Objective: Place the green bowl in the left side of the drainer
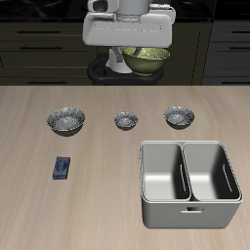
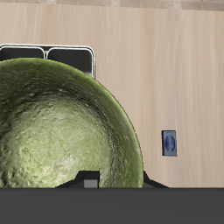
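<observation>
the gripper (image 1: 138,51) is holding the green bowl (image 1: 144,61) high in the air near the table's back edge, close in front of the robot's base, so the carry step is in hand: the bowl is off the table and is not yet over the drainer (image 1: 189,184). in the wrist view the bowl (image 2: 61,127) is filling most of the picture, its mottled inside facing the camera, and a dark finger tip is showing at its rim, which suggests the jaws are pinching the bowl's wall, though the grip itself is mostly hidden. the drainer (image 2: 46,54) is sitting near the table's front edge toward one front corner, its two deep compartments both looking bare. three grey bowls are standing in a row across the middle of the table: one (image 1: 67,120) toward a side edge, a smaller one (image 1: 126,120) about midway, and a third (image 1: 179,117) just behind the drainer. a small blue object (image 1: 62,168) is lying flat nearer the front edge, well apart from the drainer; it is also showing in the wrist view (image 2: 170,143). the next move is likely calling for a long carry forward across the table, passing above the third grey bowl, then centring over the drainer's left compartment and lowering inside its walls before letting go. the bowl is tilting in the grip, so it may land on its edge against the divider.
</observation>
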Tool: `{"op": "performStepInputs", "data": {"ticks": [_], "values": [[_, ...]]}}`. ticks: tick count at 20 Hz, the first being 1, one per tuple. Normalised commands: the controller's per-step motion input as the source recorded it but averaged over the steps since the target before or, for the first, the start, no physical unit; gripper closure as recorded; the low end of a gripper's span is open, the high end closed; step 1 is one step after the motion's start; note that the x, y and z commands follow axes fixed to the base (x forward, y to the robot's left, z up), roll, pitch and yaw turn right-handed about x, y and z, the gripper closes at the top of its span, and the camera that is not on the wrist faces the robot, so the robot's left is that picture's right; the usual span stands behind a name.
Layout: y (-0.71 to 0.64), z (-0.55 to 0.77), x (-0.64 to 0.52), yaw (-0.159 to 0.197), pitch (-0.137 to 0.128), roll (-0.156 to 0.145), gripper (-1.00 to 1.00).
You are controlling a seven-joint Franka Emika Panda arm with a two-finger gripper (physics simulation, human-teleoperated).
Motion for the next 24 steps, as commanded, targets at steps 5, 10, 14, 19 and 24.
{"op": "performStepInputs", "data": {"ticks": [5,10,14,19,24], "values": [[0.27,0.00,0.16,-0.036,0.012,0.002,1.00],[0.45,-0.15,0.16,-0.009,0.033,0.028,1.00],[0.46,-0.11,0.10,-0.013,0.019,0.044,1.00],[0.16,-0.11,0.04,0.014,0.006,0.025,1.00],[0.04,0.05,0.05,0.006,-0.007,-0.003,1.00]]}}
